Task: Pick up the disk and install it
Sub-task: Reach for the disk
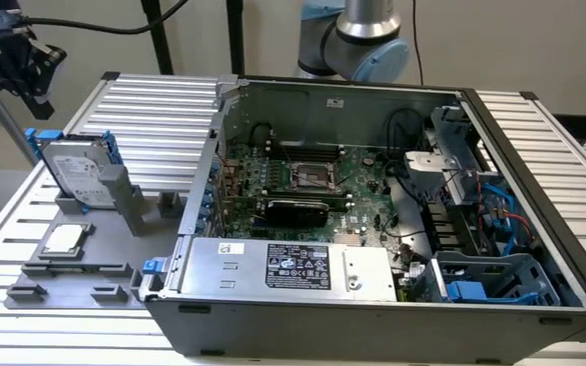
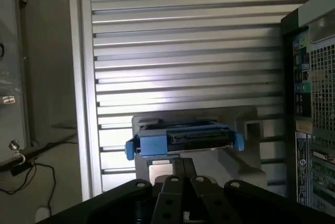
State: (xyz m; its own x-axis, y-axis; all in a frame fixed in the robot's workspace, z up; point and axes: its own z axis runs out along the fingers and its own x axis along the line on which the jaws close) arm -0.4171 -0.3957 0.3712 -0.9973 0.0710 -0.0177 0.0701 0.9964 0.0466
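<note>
The task is at its start: neither the pick-up nor the install is done. The disk [image 1: 74, 171] stands upright on its edge in a slot of the grey holder [image 1: 120, 200], on the exterior view's left, well apart from the open computer case [image 1: 323, 99]. Its white label faces the camera and its blue frame shows along the edges.

The gripper [image 2: 183, 164] hangs above the disk without touching it. In the wrist view its fingers are drawn close together into a narrow point and hold nothing. The disk's top edge lies just beyond the tips in that view, roughly in line with them.

The holder is part of a grey tray [image 1: 28, 267] that sits on the ribbed metal surface [image 1: 161, 107]. Near the disk, a small square chip [image 1: 64, 239] lies flat in its own recess in the tray. The tray's other slots look bare.

The case lies open on its side. Inside it are the green circuit board [image 1: 304, 179] in the middle and the long silver power supply [image 1: 293, 263] along the near wall. A blue-grey plastic drive cage [image 1: 497, 278] sits in the near corner on the exterior view's right. A blue part sits low in the cage, but I see no disk there.
</note>
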